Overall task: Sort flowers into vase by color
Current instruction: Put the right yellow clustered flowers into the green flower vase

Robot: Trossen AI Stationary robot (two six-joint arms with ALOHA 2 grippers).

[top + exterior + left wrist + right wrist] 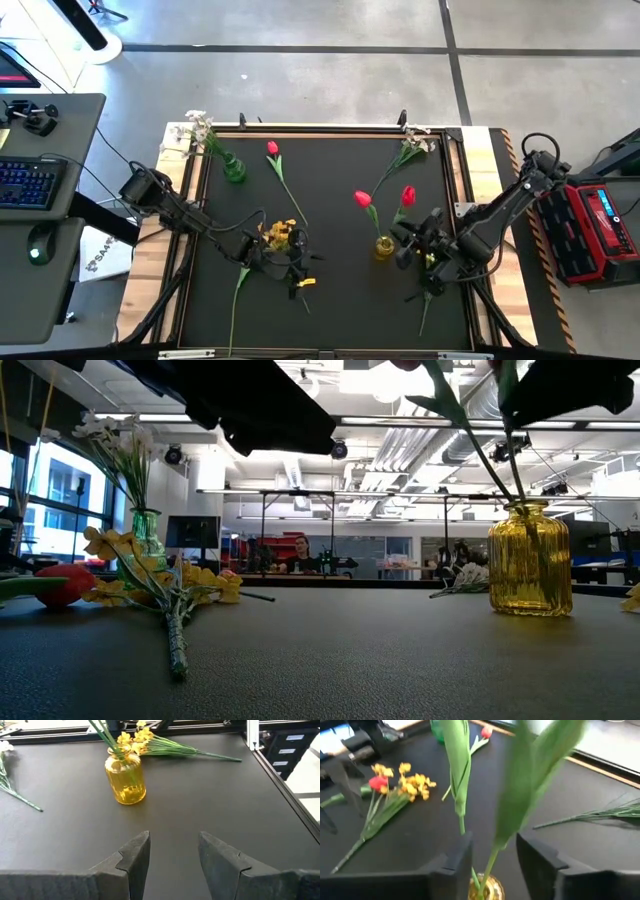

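Note:
A yellow glass vase (385, 247) holds two red tulips (362, 198), and it also shows in the low view (530, 560). My right gripper (492, 855) is open just above the vase's mouth (485, 889), with the tulips' stems and leaves between its fingers. My left gripper (172, 855) is open and empty, low over the table near its front (298, 262), beside a bunch of yellow flowers (280, 236) lying flat. A green vase (233, 168) holds white flowers (200, 128). Another red tulip (272, 148) lies on the table. My right gripper has the tulip stems (462, 827) standing upright between its open fingers, with their lower ends in the yellow vase. The fingers come level from the table's right. I cannot tell whether a finger touches a stem.
A white sprig (415, 142) lies at the far right corner. More yellow flowers (430, 262) lie under the right arm. A loose green stem (238, 292) lies near the front edge. A raised frame (455, 180) borders the black mat. A person (300, 555) sits in the room beyond.

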